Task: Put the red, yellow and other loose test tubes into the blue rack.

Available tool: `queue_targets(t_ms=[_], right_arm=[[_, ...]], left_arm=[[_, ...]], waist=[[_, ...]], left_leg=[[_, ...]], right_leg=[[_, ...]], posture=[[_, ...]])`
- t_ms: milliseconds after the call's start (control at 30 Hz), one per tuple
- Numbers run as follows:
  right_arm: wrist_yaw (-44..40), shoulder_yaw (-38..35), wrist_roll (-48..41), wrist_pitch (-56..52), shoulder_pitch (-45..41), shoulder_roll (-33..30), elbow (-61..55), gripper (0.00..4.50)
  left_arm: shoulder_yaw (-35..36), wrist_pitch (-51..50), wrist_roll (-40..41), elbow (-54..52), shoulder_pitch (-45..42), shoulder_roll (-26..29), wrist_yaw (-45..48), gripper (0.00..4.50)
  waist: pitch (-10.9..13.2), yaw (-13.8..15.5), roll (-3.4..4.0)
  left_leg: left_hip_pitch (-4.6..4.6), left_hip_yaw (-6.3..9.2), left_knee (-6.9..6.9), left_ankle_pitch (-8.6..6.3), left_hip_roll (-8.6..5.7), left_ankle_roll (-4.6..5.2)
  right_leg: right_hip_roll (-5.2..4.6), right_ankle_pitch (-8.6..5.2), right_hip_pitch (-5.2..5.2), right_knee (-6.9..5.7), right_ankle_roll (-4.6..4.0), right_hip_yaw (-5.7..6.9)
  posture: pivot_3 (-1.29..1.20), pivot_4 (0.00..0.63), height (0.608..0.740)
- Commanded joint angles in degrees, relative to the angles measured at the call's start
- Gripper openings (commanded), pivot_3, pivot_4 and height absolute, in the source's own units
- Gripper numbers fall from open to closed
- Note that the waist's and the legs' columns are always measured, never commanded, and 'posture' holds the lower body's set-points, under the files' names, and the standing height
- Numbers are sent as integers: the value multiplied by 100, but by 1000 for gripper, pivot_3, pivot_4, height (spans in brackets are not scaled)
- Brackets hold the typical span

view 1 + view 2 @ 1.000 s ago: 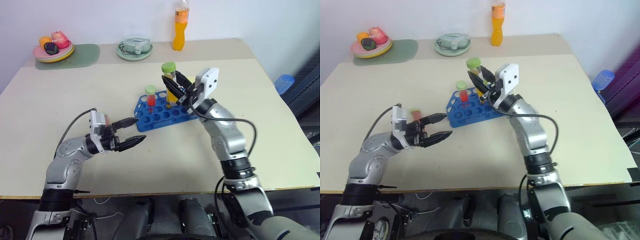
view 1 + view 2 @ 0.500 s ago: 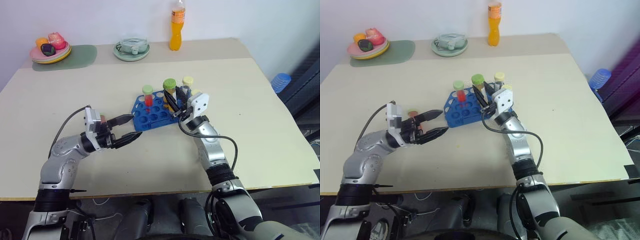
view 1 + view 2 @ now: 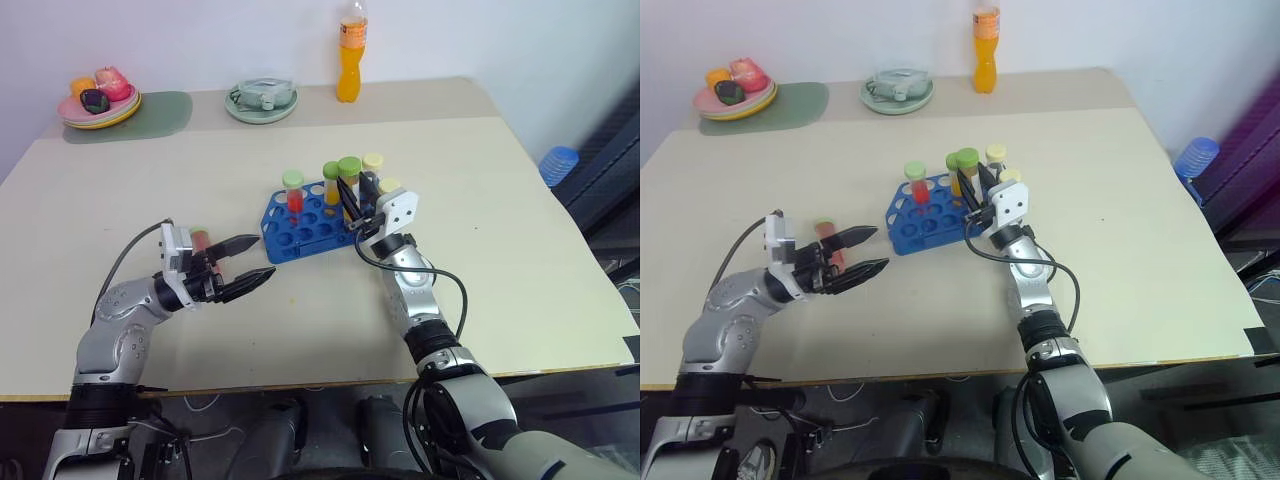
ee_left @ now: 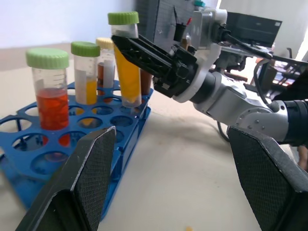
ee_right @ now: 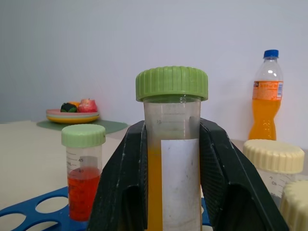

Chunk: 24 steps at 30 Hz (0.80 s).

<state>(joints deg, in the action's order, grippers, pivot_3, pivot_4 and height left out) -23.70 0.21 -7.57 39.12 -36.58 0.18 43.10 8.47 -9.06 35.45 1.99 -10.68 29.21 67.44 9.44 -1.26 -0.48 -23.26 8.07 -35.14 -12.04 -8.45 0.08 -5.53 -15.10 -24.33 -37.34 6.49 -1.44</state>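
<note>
The right gripper (image 3: 352, 203) is lowering the yellow tube (image 4: 127, 72), clamped between its jaws, into a hole of the blue rack (image 3: 300, 240) on the bench, needing to line it up and lower it further before release, while the left gripper (image 3: 250, 262) is waiting wide-jawed nearby.

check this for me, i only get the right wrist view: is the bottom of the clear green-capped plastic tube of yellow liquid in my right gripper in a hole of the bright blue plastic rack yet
observer: The left wrist view shows it. The right gripper holds the yellow tube nearly upright, and its tip is still at the top of the blue rack, not yet down in a hole, at the edge row nearest that arm.
operator: ok, where is the left gripper, is it in the way
observer: No. The left gripper is open and empty, above the beige table and clear of the rack. What looks like a small tube with reddish liquid lies just behind it.
</note>
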Motion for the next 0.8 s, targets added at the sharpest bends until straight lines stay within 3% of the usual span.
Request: queue_targets(t_ms=[33, 800], right_arm=[[-23, 24, 6, 6, 55, 124, 67, 814], [-34, -122, -114, -80, 73, 137, 380, 814]], left_arm=[[209, 213, 21, 56, 37, 45, 85, 3782], [198, 285, 18, 128, 36, -21, 78, 3782]], waist=[[0, -2, 0], [-2, 6, 0]], left_leg=[[0, 0, 0, 0, 1, 0], [14, 0, 2, -2, 3, -2]], right_leg=[[0, 0, -1, 0, 0, 0], [2, 0, 2, 0, -1, -1]], posture=[[0, 150, 740], [0, 150, 740]])
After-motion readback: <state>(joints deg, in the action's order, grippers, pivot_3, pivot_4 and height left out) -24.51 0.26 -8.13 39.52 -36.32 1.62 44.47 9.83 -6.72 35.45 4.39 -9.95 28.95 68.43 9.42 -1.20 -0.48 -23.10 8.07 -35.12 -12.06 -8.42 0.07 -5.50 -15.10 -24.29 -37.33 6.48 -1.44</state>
